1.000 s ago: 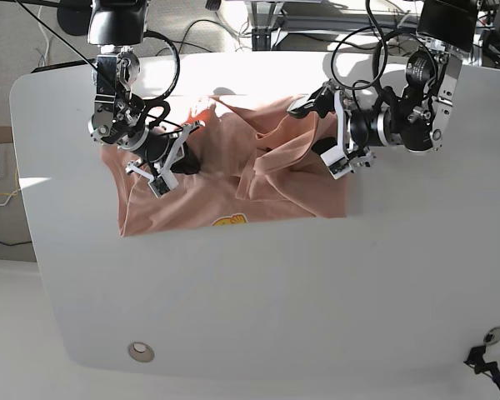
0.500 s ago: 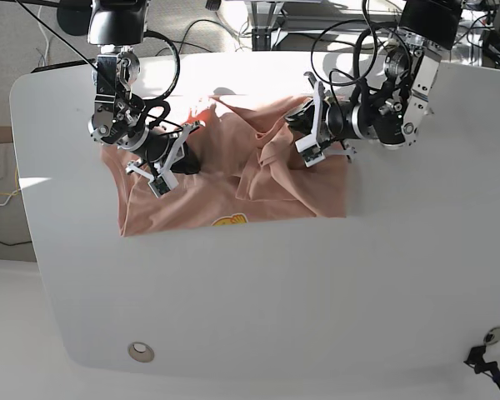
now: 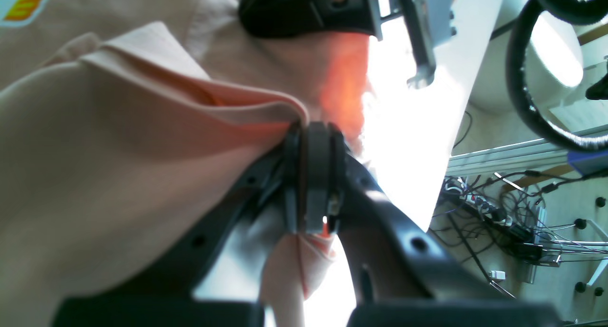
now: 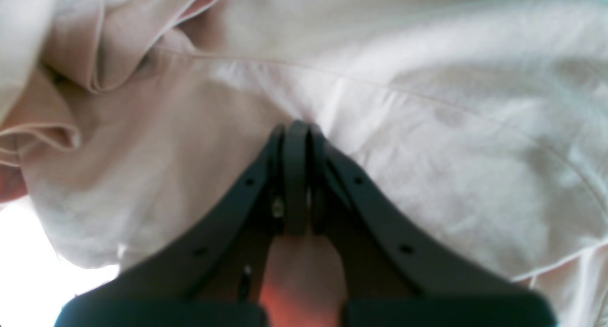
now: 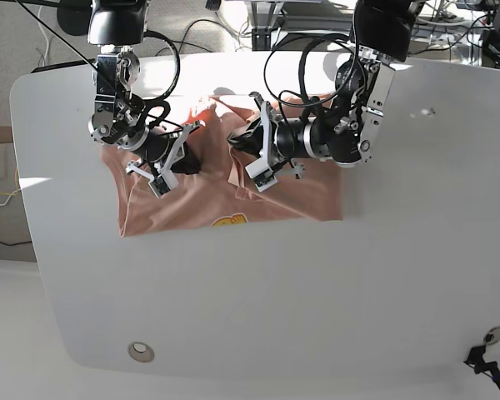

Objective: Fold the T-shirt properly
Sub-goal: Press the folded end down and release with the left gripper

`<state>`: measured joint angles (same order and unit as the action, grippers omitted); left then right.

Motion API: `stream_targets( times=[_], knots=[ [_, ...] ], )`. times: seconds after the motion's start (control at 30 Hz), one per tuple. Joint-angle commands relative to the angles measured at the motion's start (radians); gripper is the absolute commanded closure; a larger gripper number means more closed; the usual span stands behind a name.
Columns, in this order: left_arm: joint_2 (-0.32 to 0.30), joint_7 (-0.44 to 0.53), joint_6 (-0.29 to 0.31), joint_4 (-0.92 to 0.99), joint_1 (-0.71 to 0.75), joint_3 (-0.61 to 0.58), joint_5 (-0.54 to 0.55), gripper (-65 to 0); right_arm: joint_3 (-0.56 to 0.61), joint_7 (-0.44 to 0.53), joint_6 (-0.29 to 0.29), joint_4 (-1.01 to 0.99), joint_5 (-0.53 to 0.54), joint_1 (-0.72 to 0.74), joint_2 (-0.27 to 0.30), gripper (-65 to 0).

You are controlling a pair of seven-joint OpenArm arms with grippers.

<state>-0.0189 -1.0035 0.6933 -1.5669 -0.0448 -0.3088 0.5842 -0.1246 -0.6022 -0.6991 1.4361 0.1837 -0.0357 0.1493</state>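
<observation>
T-shirt (image 5: 233, 187): salmon-pink, crumpled on the white table (image 5: 258, 300) toward its far-left corner; near hem lies fairly straight, with a bit of yellow print (image 5: 230, 221) showing at it.
Left gripper (image 5: 252, 154): jaws pressed together on a folded edge of the T-shirt (its wrist view shows cloth pinched between the pads), held over the garment's middle.
Right gripper (image 5: 171, 158): jaws closed on the cloth at the shirt's left side; how much fabric sits between them is hard to tell, since the wrist view is blurred.
Step, as I judge it: carrying the right-hand side across to make a fold.
Risk: the pinched edge could slip out if pulled against the other arm's hold, leaving the fold bunched.
Risk: the two arms are near each other, so reaching further across could bring them into contact.
</observation>
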Motion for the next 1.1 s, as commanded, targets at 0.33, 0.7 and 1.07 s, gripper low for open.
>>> stream_targets(
  times=[0.33, 0.7, 1.07],
  knots=[
    [0.024, 0.028, 0.005, 0.026, -0.076, 0.004, 0.032, 0.0, 0.001, -0.054, 0.001, -0.001, -0.040, -0.005, 0.006, 0.0],
    [-0.003, 0.025, 0.005, 0.024, -0.109, 0.000, 0.033, -60.5, 0.001, -0.054, 0.001, -0.002, -0.040, 0.000, 0.006, 0.0],
    [-0.100, 0.030, 0.005, -0.137, -0.146, 0.121, -0.053, -58.9, 0.001, -0.054, 0.001, -0.002, -0.039, 0.000, 0.006, 0.0]
  ],
)
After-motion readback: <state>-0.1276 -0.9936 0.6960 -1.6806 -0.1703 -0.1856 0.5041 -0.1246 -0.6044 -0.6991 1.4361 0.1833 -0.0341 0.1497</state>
